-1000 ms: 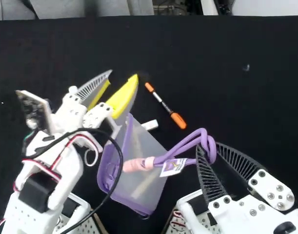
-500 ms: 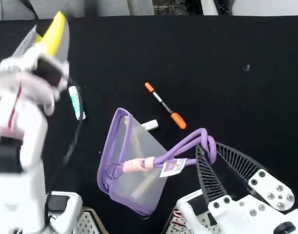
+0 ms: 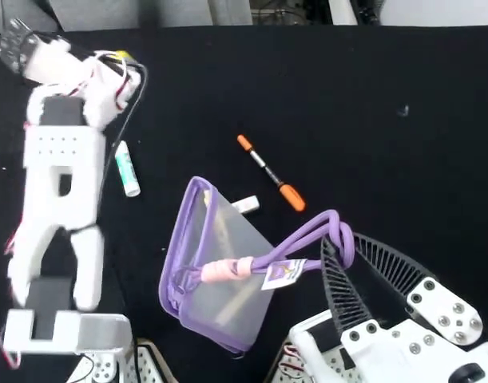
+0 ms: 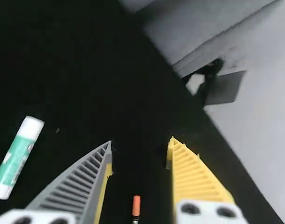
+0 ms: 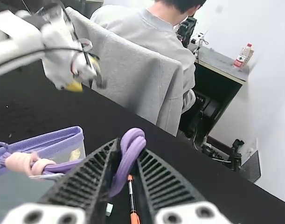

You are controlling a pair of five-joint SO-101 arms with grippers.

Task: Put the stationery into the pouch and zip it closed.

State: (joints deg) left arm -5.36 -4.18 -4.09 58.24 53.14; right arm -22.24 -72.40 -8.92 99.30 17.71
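- the task looks part done at most: a pale, long item shows through the wall of the pouch [image 3: 220,279], so one piece seems to be inside, though what it is cannot be told
- yet to go in, lying on the black tabletop [image 3: 419,175]: the glue stick [image 3: 127,169] toward the left edge, the pen [image 3: 269,172] near the middle, and a small white block [image 3: 245,205] just beside the pouch's far side
- the pouch lies near the front edge; its purple zip edge appears to gape, so the zipping is not yet done
- the right gripper [image 5: 128,145], near the front right corner, has its ribbed black fingers pinched on the knotted loop of the pouch's purple strap [image 3: 307,231]
- the left gripper [image 4: 140,142] hangs high over the far left corner, its jaws part open with nothing between them
- the pouch is soft, frosted see-through plastic with purple fabric trim and a round corded strap; it would likely sag and slide when pushed
- the glue stick is a smooth white and green cylinder that could roll; the pen is slim and hard with orange ends; the block is small and flat-sided
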